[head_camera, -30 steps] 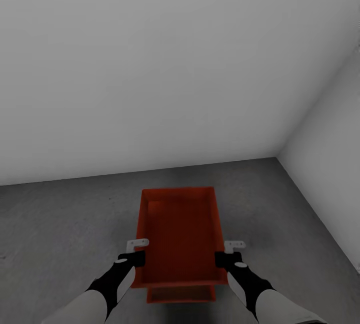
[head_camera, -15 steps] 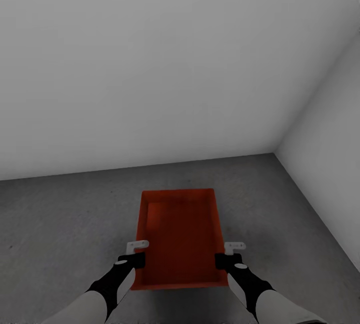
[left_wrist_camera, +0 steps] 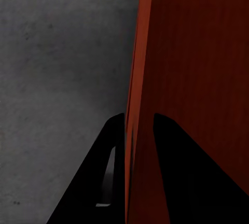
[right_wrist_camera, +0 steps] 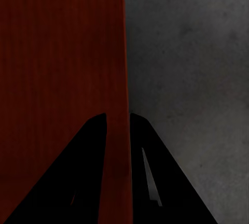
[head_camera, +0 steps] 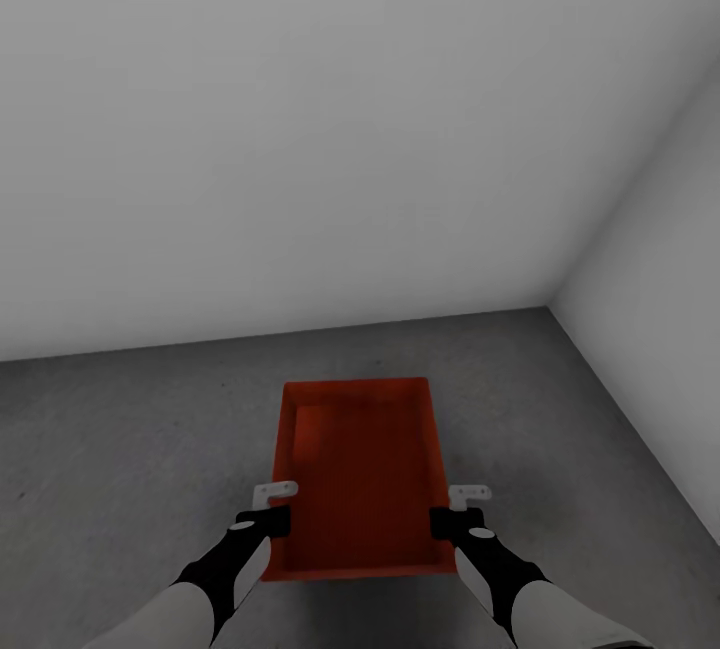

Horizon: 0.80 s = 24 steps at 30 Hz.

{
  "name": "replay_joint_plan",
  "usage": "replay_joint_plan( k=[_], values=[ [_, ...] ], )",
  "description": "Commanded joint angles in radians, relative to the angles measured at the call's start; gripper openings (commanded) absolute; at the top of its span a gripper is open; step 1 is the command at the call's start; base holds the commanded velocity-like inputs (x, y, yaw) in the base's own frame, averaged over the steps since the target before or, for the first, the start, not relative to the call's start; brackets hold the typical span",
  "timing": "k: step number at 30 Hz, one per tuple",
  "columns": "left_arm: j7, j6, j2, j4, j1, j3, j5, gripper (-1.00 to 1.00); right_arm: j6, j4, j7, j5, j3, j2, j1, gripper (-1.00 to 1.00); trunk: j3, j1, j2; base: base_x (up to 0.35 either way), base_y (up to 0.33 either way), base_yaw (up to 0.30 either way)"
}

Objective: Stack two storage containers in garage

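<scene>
1. Orange-red bin (head_camera: 358,474) held level between both arms, above the dark grey floor (head_camera: 120,449), close to the corner of two white walls (head_camera: 300,129).
2. Left gripper (head_camera: 268,519) clamped on the bin's left wall; fingers (left_wrist_camera: 174,177) straddling it.
3. Right gripper (head_camera: 447,521) clamped on the right wall likewise.
4. Best lowered straight and level, both sides together; released only once seated.

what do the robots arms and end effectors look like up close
Both arms have pale grey-white forearms running into glossy black wrist sections. A small white bracket sits beside each end effector, left and right. In the wrist views the fingers are plain black tapering wedges with a thin pale strip on the outer one.
</scene>
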Motion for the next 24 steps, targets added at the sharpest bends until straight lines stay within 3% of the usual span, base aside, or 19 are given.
replay_joint_plan(
  k=[1,9,24],
  values=[
    [0.025,-0.019,0.034,-0.023,-0.001,0.023,-0.012,-1.0,-0.003,0.003,-0.008,-0.01,-0.007,-0.005,0.0,-1.0,-0.001,0.001,-0.002,0.107,0.0,0.0],
    [0.025,-0.019,0.034,-0.022,0.0,0.023,-0.012,-1.0,-0.003,0.003,-0.008,-0.01,-0.007,-0.005,0.0,-1.0,-0.001,0.001,-0.002,0.12,0.0,0.0],
    [0.025,-0.019,0.033,-0.022,0.0,0.022,-0.012,-1.0,-0.003,0.003,-0.008,-0.01,-0.007,-0.005,0.0,-1.0,-0.001,0.001,-0.002,0.008,0.0,0.0]
  ],
)
